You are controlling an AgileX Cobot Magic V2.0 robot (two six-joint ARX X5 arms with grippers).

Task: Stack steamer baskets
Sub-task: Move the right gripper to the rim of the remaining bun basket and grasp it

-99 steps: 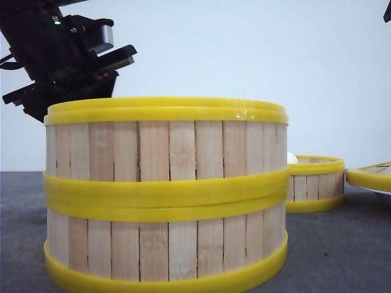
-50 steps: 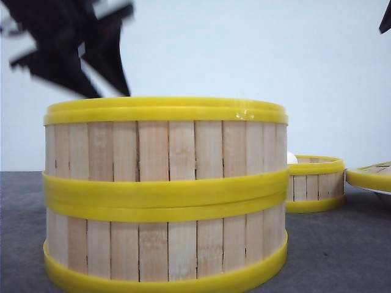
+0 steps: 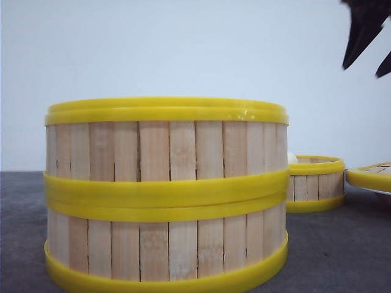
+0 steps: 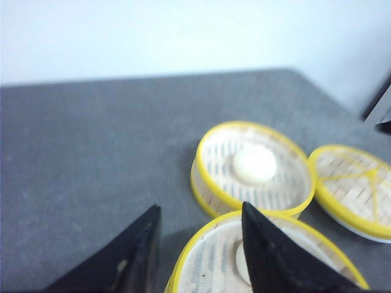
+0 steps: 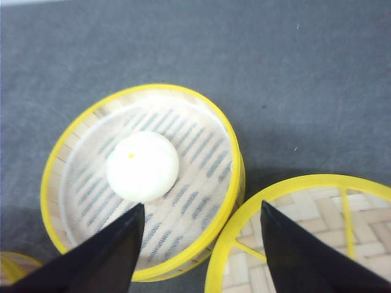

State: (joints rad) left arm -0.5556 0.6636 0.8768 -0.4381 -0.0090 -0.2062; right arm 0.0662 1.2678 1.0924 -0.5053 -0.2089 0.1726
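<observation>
My left gripper (image 4: pixel 198 256) is gone from 10 o'clock in the front view; my right gripper (image 3: pixel 366 36) now enters at 2 o'clock.

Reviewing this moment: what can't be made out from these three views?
- Front view: inside of the two stacked steamer baskets, hidden by their own walls.
- Front view: the lid, cut off by the right edge.
- Left wrist view: a white item in the top basket, behind the left gripper finger.
- Front view: right gripper, blurred and cut off.

On my grey table (image 5: pixel 317 67) I see a flat yellow-rimmed woven bamboo lid (image 5: pixel 317 238) and two white round buns (image 5: pixel 142 166).
</observation>
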